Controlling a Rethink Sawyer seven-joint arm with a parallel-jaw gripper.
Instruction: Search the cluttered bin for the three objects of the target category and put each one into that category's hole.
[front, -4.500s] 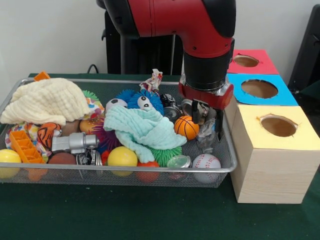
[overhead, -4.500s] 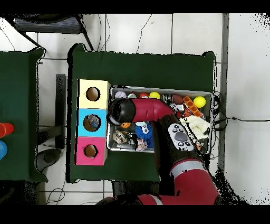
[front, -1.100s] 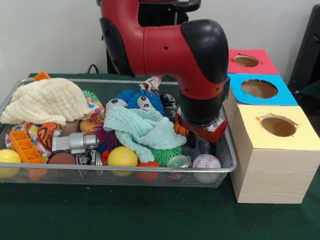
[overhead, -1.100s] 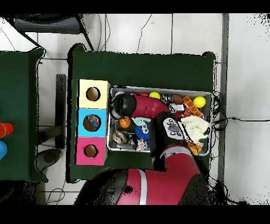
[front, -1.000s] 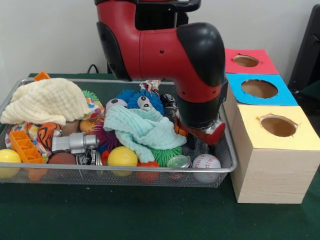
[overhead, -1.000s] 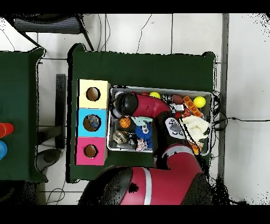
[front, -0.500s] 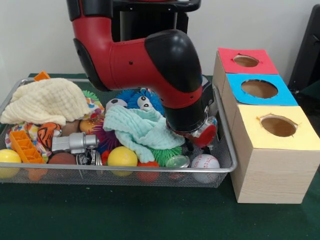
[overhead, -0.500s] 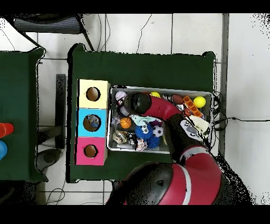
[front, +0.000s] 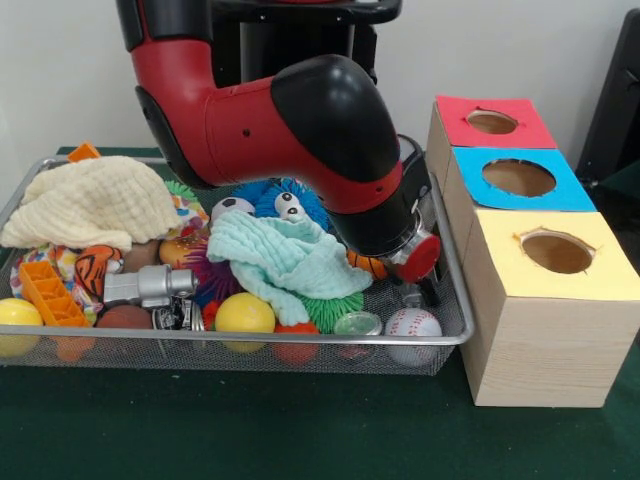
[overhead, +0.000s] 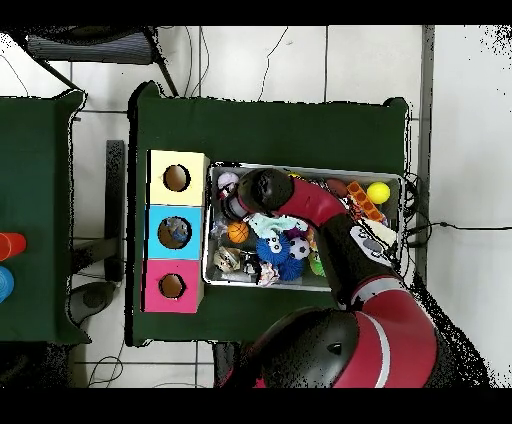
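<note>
Gripper (front: 412, 292) tilted low just above the baseball (front: 412, 323), basketball (front: 368, 264) tucked behind; finger state impossible to tell.

**The bin is packed; the holes are open**

The wire bin (front: 440, 330) is full of toys. The big red arm (front: 300, 120) leans low over its right end and blocks that corner. A baseball (front: 412, 323) sits by the bin wall there. A teal cloth (front: 285, 258) and a cream cloth (front: 90, 205) cover toys. The yellow box (front: 550, 300), blue box (front: 515, 180) and red box (front: 490, 122) have open holes on top.
</note>
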